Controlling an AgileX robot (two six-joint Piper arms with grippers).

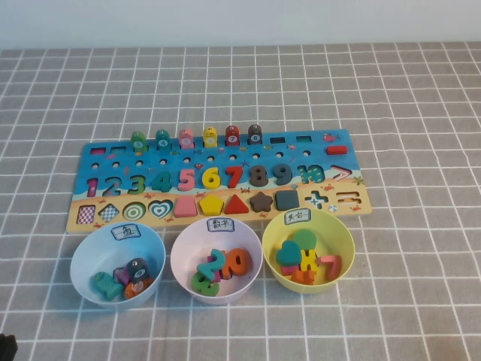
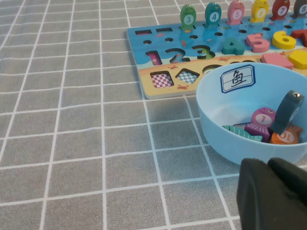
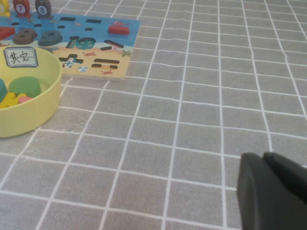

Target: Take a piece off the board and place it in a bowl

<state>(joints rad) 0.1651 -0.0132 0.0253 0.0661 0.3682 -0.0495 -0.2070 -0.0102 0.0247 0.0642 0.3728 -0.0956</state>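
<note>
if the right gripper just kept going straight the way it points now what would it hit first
Probably nothing soon: ahead of the right gripper lies bare checked cloth. The yellow bowl and board sit off to one side, though depth is unclear.

1 board point(image 1: 113, 153), 3 bowls: blue point(image 1: 84, 259), lilac point(image 1: 183, 252), yellow point(image 1: 331, 222). 6 fish pegs in top row, 1 red bar point(image 1: 336, 150). 2 grippers: left point(image 2: 273, 196), right point(image 3: 271, 191).

My table's grey checked cloth point(image 1: 421, 98) carries the board point(image 1: 218, 180), with the blue bowl point(image 1: 117, 265), lilac bowl point(image 1: 216, 259) and yellow bowl point(image 1: 308, 250) just before it.

My left gripper point(image 2: 273, 196) and right gripper point(image 3: 271, 191) hang low over the cloth.
</note>
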